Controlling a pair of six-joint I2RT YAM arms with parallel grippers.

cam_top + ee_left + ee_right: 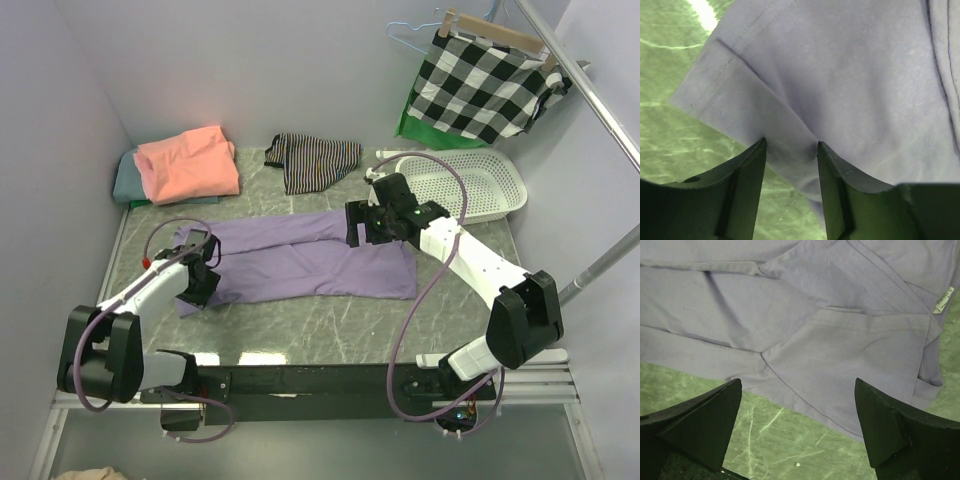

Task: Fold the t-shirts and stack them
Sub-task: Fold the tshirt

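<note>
- While the lavender t-shirt (310,262) lay flat mid-table, the left gripper (198,272) straddled its 9 o'clock end, jaws apart.
- The right gripper (365,225) (spread wide) hovered at its 2 o'clock corner.

Left arm (150,290) reaches forward, low. Left hand (199,270) points down, fingers (747,170) narrowed with a small gap between them. Right arm (470,265) stretches forward and inward. Right hand (370,222) angles down, fingers (705,415) spread wide.
</note>
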